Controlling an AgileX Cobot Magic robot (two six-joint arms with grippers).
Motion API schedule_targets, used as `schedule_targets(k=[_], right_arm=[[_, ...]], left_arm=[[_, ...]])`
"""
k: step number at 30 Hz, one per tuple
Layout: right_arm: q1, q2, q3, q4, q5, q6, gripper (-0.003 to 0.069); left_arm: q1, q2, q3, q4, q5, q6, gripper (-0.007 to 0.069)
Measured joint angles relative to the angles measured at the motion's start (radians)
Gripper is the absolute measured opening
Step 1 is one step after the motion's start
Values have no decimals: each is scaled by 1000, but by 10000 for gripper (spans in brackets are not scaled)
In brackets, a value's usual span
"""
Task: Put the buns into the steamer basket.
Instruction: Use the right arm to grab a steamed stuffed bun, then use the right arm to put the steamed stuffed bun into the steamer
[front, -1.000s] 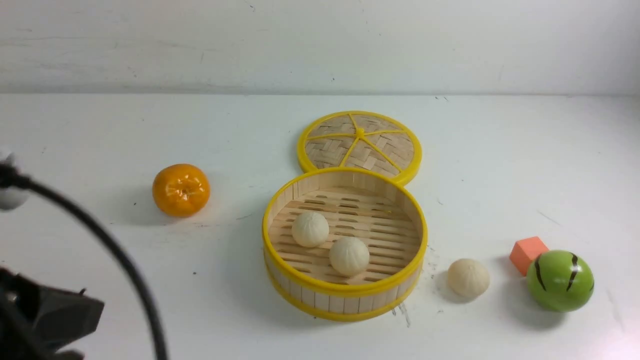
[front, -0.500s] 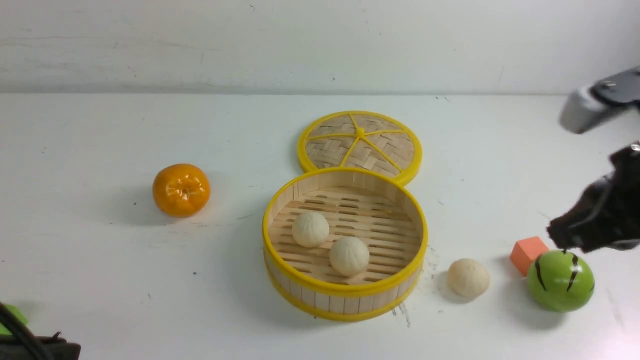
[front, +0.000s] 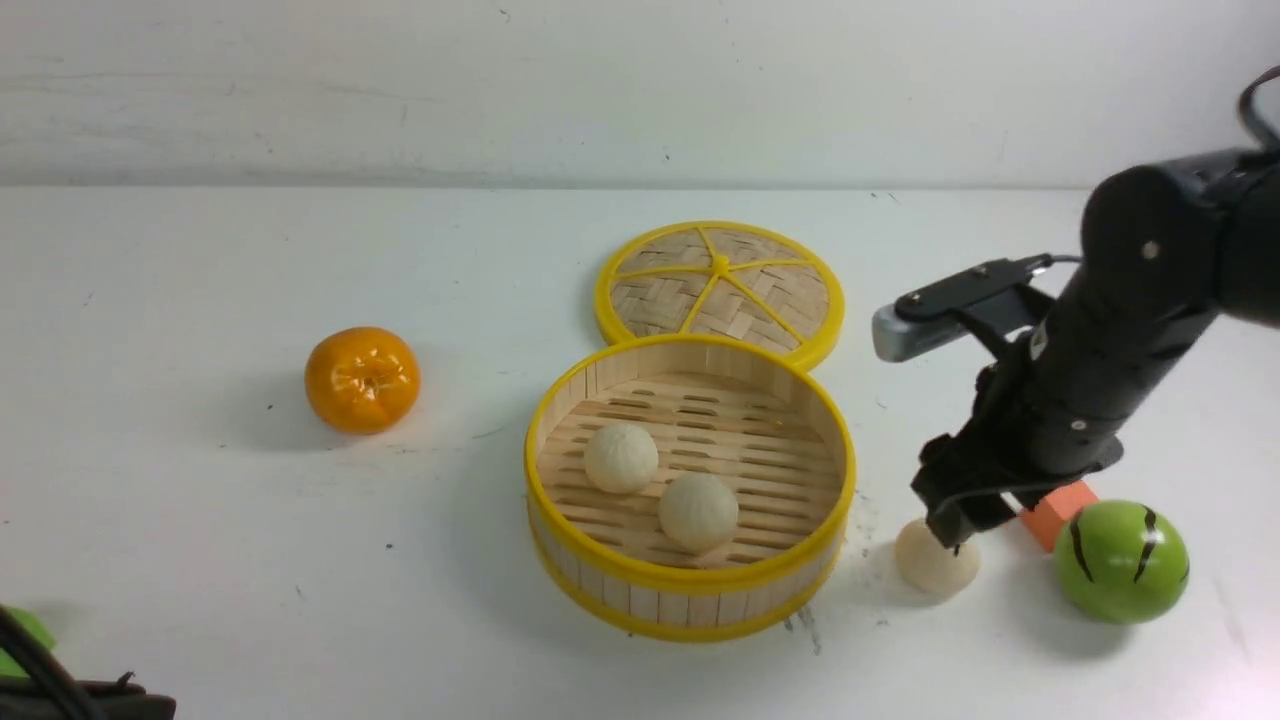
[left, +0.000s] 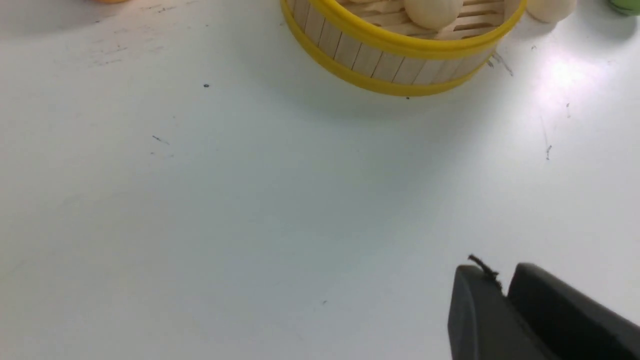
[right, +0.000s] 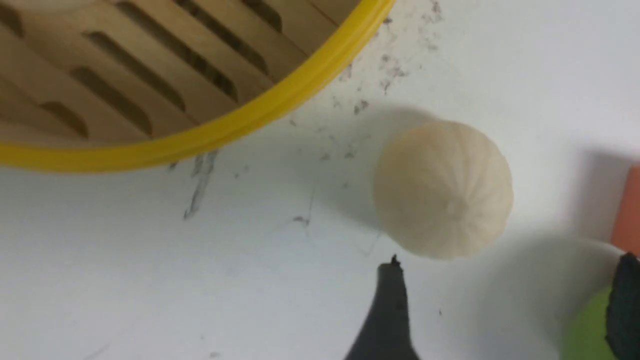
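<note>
Buns (front: 621, 459), small, cream-white and round, are lying so: two inside the round bamboo steamer basket (front: 690, 632) with yellow rims, the third bun (right: 442, 190) outside, on the white table (front: 400, 620). The right gripper (right: 510, 257), further inward than before, is hovering above it, fingers spread. The left gripper (left: 497, 270) is showing fingertips, opening unclear.

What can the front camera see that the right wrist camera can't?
Only front: the glossy round orange fruit and woven round lid with yellow spokes.

Only right wrist: nothing extra, just a closer look.

Both: the round bamboo basket with yellow rim, cream pleated bun outside it, green striped ball, orange-red block.
</note>
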Motion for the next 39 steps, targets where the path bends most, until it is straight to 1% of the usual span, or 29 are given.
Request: schedule_targets(k=[2, 4, 5, 7, 8, 9, 10, 11, 12, 13, 14, 15, 18, 22, 25, 29, 31, 34, 35, 36, 37, 39], right_arm=[[0, 42, 0, 0, -32, 6, 580], [0, 60, 0, 0, -45, 7, 575], [0, 79, -2, 0, -57, 9, 553], [0, 99, -6, 0, -70, 9, 473], [0, 99, -6, 0, -72, 9, 473], [0, 104, -8, 0, -74, 9, 384], [0, 105, -11, 0, -74, 8, 315], [0, 105, -17, 0, -69, 1, 223], [0, 107, -24, 0, -58, -5, 158], [0, 107, -30, 0, -55, -6, 141], [0, 107, -64, 0, -12, -15, 39], [2, 106, -93, 2, 17, -18, 20], [16, 93, -196, 4, 96, -21, 18], [71, 76, -374, 9, 166, -21, 18], [121, 82, -454, 22, 152, -22, 18], [180, 136, -485, 32, 94, -22, 34], [192, 160, -486, 33, 77, -22, 45], [204, 247, -486, 33, 41, -22, 102], [205, 277, -486, 30, 33, -22, 146], [205, 281, -486, 31, 31, -22, 146], [205, 312, -485, 26, 24, -22, 211], [205, 330, -484, 23, 22, -22, 306]], left_arm=[[0, 0, 0, -3, 0, -1, 89], [0, 0, 0, -5, 0, -1, 89], [0, 0, 0, -5, 0, -1, 91], [0, 0, 0, -5, 0, -1, 92], [0, 0, 0, -5, 0, -1, 92], [0, 0, 0, -6, 0, -1, 92], [0, 0, 0, -6, 0, -1, 92], [0, 0, 0, -6, 0, -1, 92], [0, 0, 0, -6, 0, -1, 92], [0, 0, 0, -7, 0, -1, 92], [0, 0, 0, -6, 0, -1, 96], [0, 0, 1, -6, 0, -1, 98], [0, 0, 1, -6, 1, -1, 104], [0, 0, 2, -6, 3, -1, 110], [0, 0, 2, -6, 3, -1, 110], [0, 0, 2, -6, 3, -1, 111], [0, 0, 2, -6, 3, -1, 111], [0, 0, 2, -6, 3, -1, 114], [0, 0, 2, -6, 3, -1, 116], [0, 0, 2, -6, 3, -1, 116], [0, 0, 2, -6, 3, -1, 120], [0, 0, 2, -7, 3, -1, 122]])
